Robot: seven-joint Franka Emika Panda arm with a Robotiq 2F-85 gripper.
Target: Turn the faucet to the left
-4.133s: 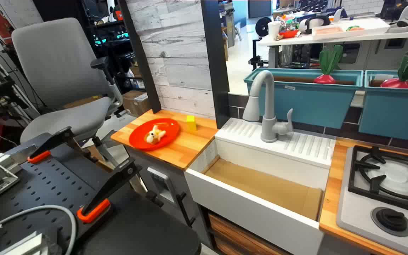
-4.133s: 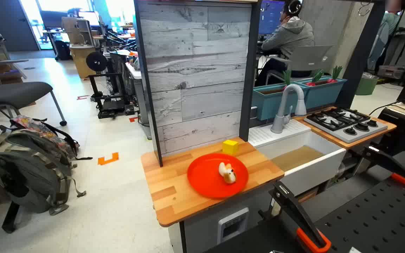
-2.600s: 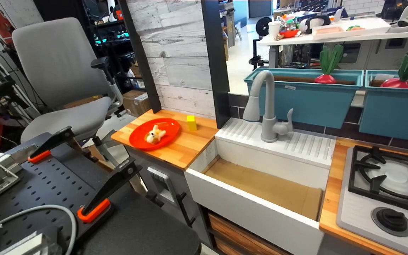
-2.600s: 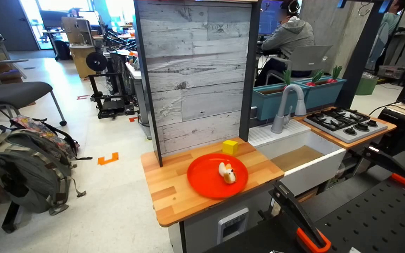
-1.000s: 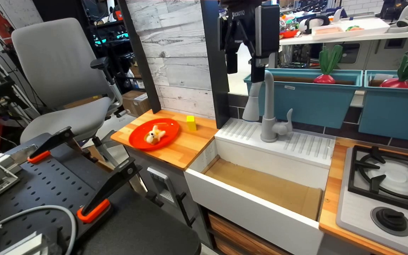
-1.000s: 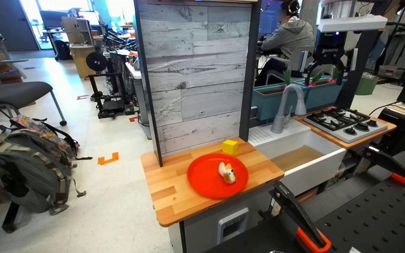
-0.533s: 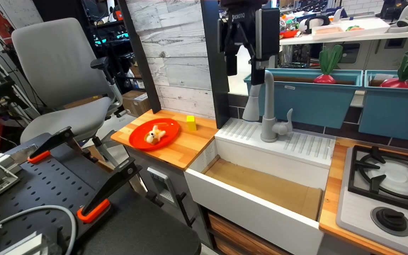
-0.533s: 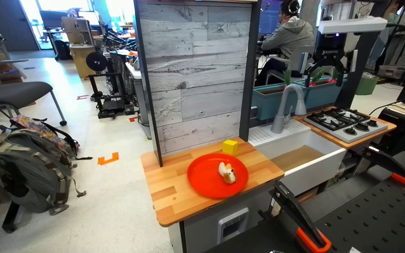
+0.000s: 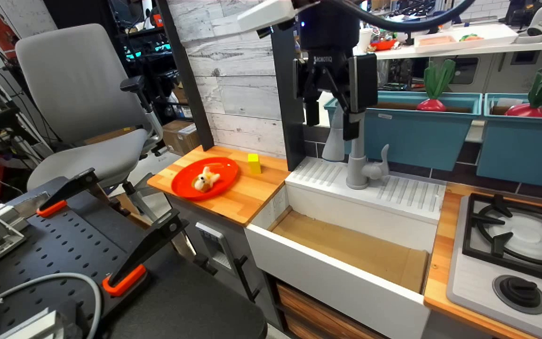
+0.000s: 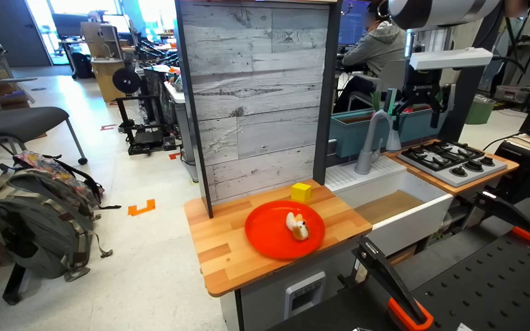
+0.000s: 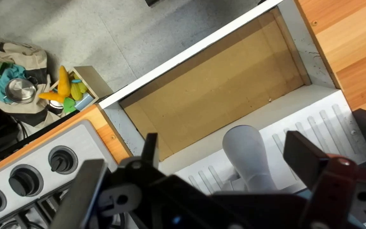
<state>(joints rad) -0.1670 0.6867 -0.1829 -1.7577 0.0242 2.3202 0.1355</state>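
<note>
My claw (image 9: 331, 121) hangs, fingers well apart, near the faucet (image 9: 358, 153), which stands at the back of the sink (image 9: 337, 282) (in my wrist view, the spout (image 11: 246, 149) shows between them).

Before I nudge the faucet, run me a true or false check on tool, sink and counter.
In the wrist view, the faucet shows between the open jaws of the tool. True.
The tool grips the faucet. False: that view shows gaps on both sides of it.
The block stands on the counter, off the plate. True.
The sink lies between the plate and the stove. True.
The plate is blue. False: it is red and holds a toy.
The faucet stands on the stove. False: it rises from the sink's ribbed ledge.
</note>
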